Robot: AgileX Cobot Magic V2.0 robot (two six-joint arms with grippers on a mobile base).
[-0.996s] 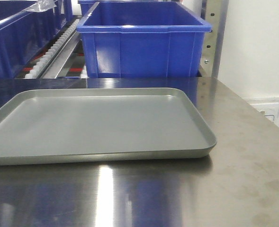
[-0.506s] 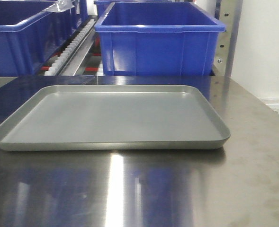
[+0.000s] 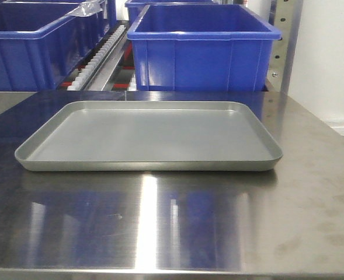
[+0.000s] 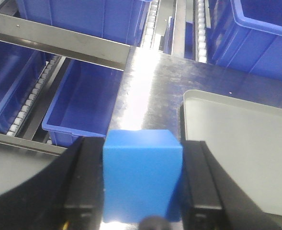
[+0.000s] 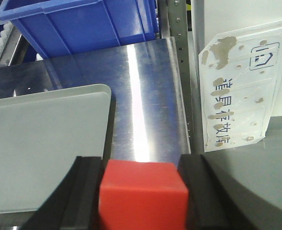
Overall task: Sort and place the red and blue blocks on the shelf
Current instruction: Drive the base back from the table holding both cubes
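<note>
My left gripper [image 4: 141,179] is shut on the blue block [image 4: 141,175] and holds it above the steel tabletop, left of the grey tray. My right gripper [image 5: 141,194] is shut on the red block [image 5: 141,194] and holds it above the tabletop, right of the tray. The shelf shows in the left wrist view as a flat steel rail [image 4: 59,42] with white roller tracks [image 4: 29,101], and in the front view behind the table [image 3: 98,58]. Neither gripper nor block shows in the front view.
A shallow grey tray [image 3: 148,135] lies on the steel tabletop [image 3: 160,221]. Large blue bins [image 3: 204,49] stand on the rack behind it; another bin [image 4: 83,103] sits lower left. A perforated upright [image 5: 176,28] and a wall sign [image 5: 241,91] are at the right.
The front view has shifted: the tray and bins now sit further right and further off in the frame, and the table's front edge has come into view.
</note>
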